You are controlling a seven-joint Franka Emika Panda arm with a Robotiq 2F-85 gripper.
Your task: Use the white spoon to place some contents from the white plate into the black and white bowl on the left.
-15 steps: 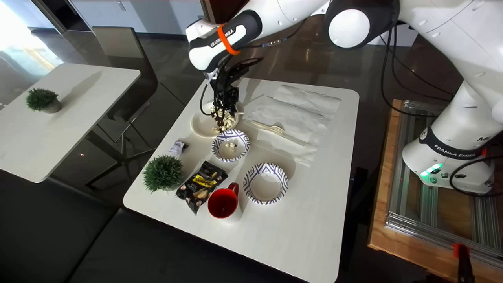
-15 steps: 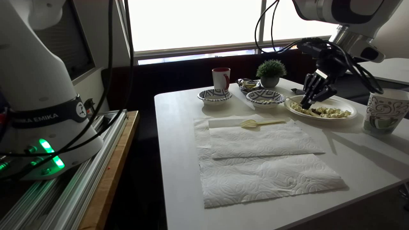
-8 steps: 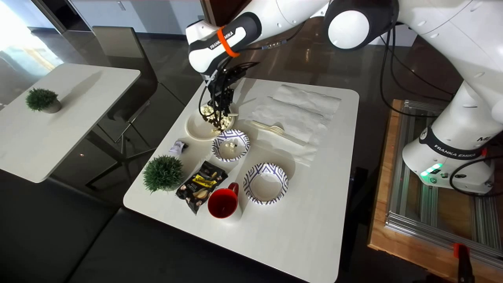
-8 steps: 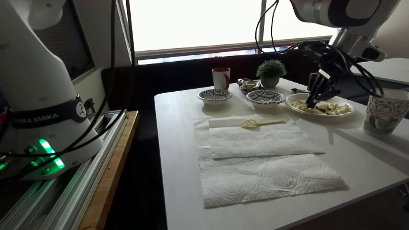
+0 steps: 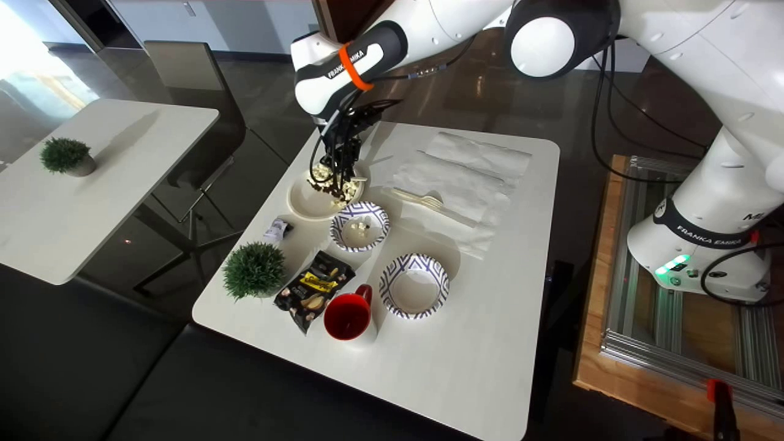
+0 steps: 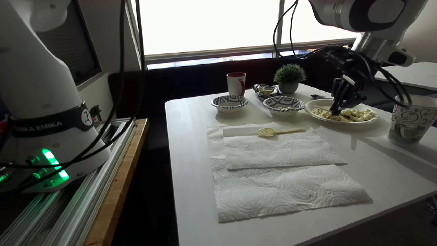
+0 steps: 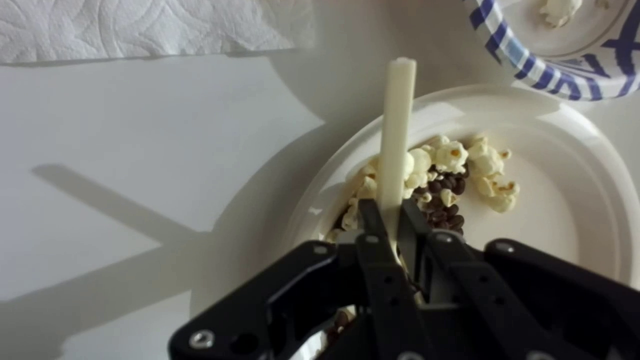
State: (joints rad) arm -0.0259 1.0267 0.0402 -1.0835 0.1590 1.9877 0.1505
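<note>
Your gripper [image 7: 390, 212]: black
Your spoon [image 7: 396, 120]: you see off-white
Plate [image 7: 540, 237]: white
Popcorn [image 7: 451, 156]: pale cream
Small lumps [image 7: 445, 215]: dark brown
Bowl [image 7: 544, 75] nearest your plate: blue geometric pattern on white
Mug [image 6: 235, 84]: white, red inside

FRANKA EMIKA on the robot base [image 5: 701, 245], same on the arm's wrist end [image 5: 331, 70]. Lettering on the black snack bag [image 5: 314, 289]: too blurry tbh.
</note>
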